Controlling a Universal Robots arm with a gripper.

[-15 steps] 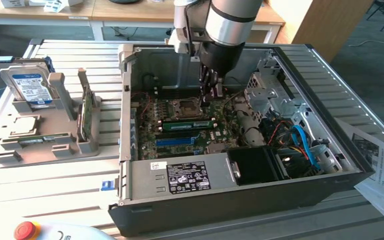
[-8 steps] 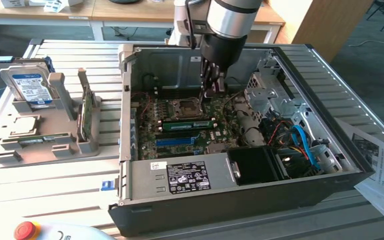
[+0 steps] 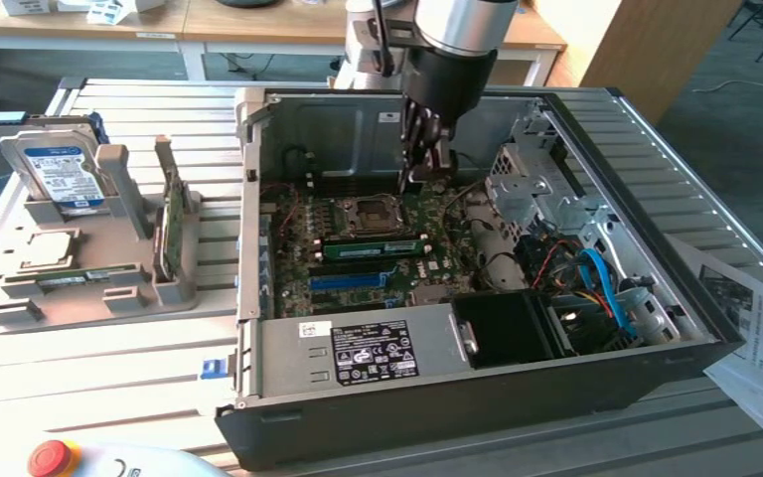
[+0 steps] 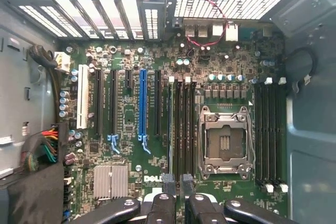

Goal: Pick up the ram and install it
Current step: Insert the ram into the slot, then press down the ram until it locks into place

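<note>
The arm (image 3: pixel 465 25) ran out past the exterior view's top edge; the tool (image 4: pixel 177 181) was cropped by the wrist view's frame. A red button (image 3: pixel 51 457) sat half cut off, and print on the power supply label (image 3: pixel 373 351) was too small to read.

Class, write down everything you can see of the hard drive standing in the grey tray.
The hard drive is a flat silver box with a blue and white label facing the camera. It stands on edge, tilted back, held in a slot of the grey tray at the exterior view's left, apart from the computer case.
</note>
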